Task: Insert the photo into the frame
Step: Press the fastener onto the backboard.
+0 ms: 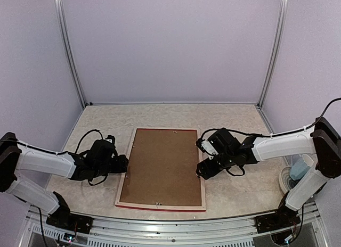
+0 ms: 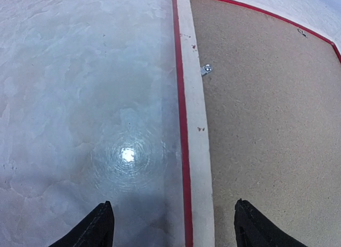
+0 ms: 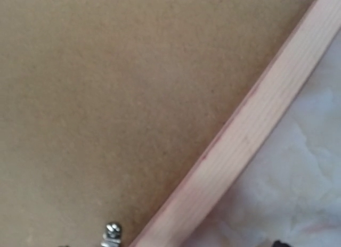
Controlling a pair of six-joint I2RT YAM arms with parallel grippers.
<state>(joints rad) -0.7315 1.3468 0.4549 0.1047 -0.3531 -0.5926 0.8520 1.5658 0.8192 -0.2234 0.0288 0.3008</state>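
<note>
The frame [image 1: 160, 206] lies face down in the middle of the table, its pale wood back up and a thin red edge showing. A brown backing board [image 1: 162, 164] fills it. The photo is hidden. My left gripper [image 1: 123, 166] is at the frame's left side. In the left wrist view it [image 2: 173, 225] is open, its black fingertips [image 2: 104, 217] wide apart on either side of the frame's rail [image 2: 194, 98] and not touching it. My right gripper [image 1: 204, 170] hangs low over the right rail [image 3: 250, 130]. Its jaws are spread so wide that only one dark fingertip [image 3: 278, 243] shows.
Small metal tabs [image 2: 206, 69] [image 3: 112, 233] sit on the backing board [image 3: 106, 98] close to the rails. A white and blue object [image 1: 298, 170] stands on the table at the right, beside the right arm. Pale walls close in the marbled table [image 1: 106, 124] on three sides.
</note>
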